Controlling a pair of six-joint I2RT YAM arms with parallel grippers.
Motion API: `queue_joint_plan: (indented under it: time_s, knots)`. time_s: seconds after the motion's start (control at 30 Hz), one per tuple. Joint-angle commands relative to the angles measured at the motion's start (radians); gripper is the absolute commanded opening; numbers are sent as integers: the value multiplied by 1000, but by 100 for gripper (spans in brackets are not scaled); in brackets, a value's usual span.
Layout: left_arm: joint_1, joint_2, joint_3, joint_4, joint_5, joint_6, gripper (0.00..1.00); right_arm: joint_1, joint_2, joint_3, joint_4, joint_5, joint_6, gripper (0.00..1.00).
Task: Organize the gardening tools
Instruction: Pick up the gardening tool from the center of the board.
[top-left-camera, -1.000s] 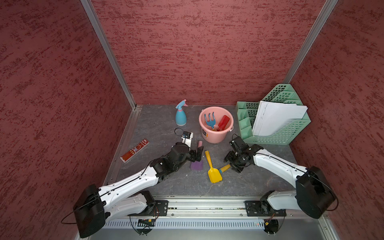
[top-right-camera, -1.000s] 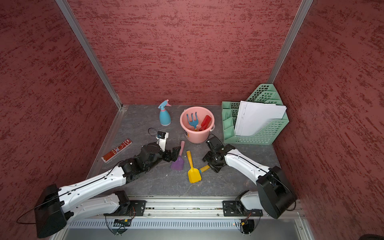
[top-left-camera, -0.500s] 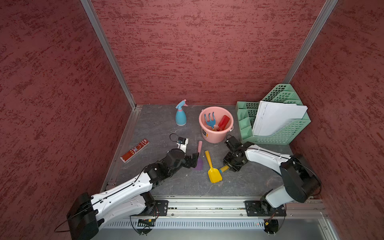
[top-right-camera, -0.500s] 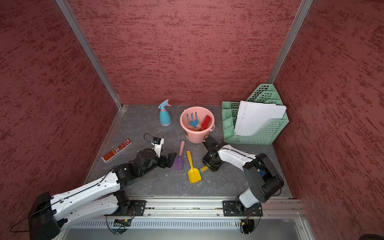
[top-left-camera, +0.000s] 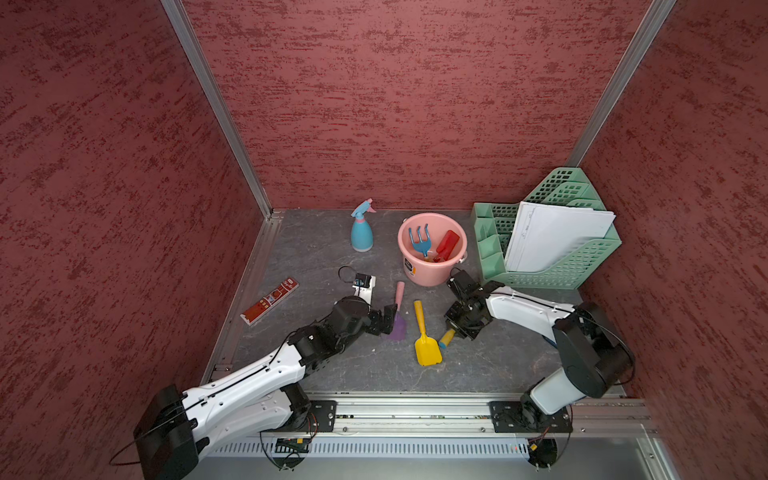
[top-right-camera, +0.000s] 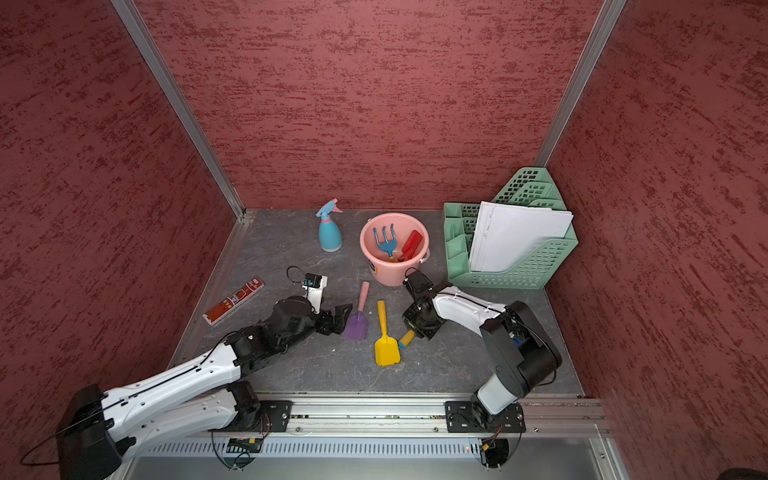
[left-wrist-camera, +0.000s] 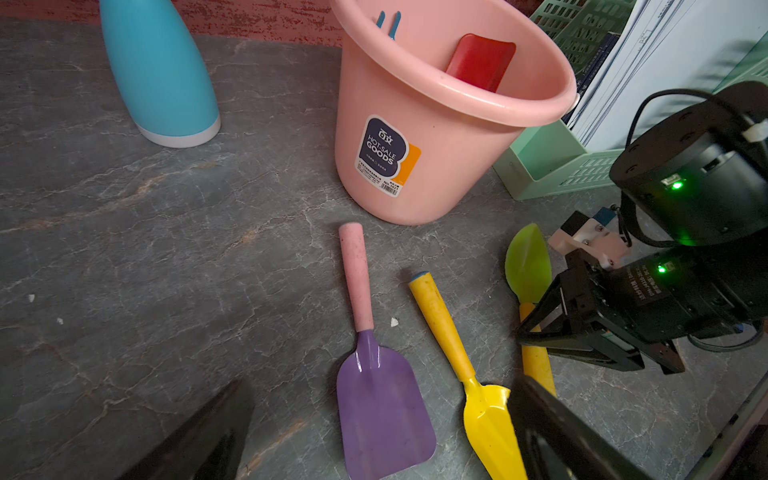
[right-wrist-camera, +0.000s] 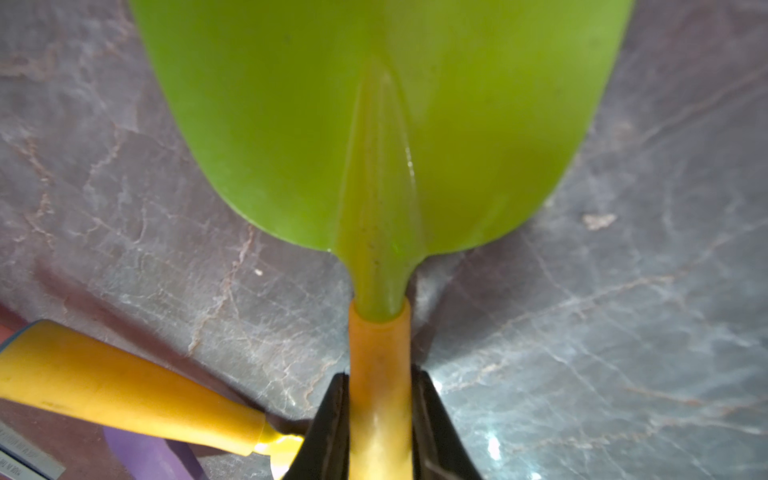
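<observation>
My right gripper (right-wrist-camera: 380, 399) is shut on the yellow handle of the green trowel (right-wrist-camera: 374, 124), which lies on the floor; both top views show only the handle's end (top-left-camera: 446, 338) (top-right-camera: 406, 338) past the gripper (top-left-camera: 461, 328). The yellow shovel (top-left-camera: 424, 332) and purple scoop (top-left-camera: 398, 322) lie side by side. My left gripper (left-wrist-camera: 382, 384) is open, its fingers spread well above the scoop without touching it. The blue claw (top-left-camera: 419, 241) and red spade (top-left-camera: 446, 245) stand in the pink bucket (top-left-camera: 432, 274). The spray bottle (top-left-camera: 361, 230) stands upright.
A mint-green mesh rack (top-left-camera: 582, 266) holding white papers fills the back right corner, close behind the right arm. A flat red printed strip (top-left-camera: 270, 300) lies by the left wall. Red walls enclose three sides, and a metal rail runs along the front.
The right jaws have closed onto the trowel's handle, and the right arm's elbow has swung in toward the middle. The left gripper has drawn back slightly beside the purple scoop.
</observation>
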Motion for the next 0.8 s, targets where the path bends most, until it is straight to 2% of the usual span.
queue_joint_plan:
  time_s: [0.0, 0.23, 0.43, 0.57, 0.77]
  knots:
    - [4, -1, -5, 0, -5, -6, 100, 9, -79, -10, -26, 61, 24, 0]
    - [8, 2, -16, 2, -10, -10, 100, 69, -253, -29, -70, 146, 20, 0]
    - [20, 25, -22, 13, 6, -20, 100, 188, -360, 65, -184, 355, -41, 0]
    - [39, 51, -20, 18, 32, -29, 100, 229, -376, 157, -215, 481, -112, 0]
    - [57, 77, -20, 27, 62, -35, 100, 247, -322, 313, -162, 625, -312, 0]
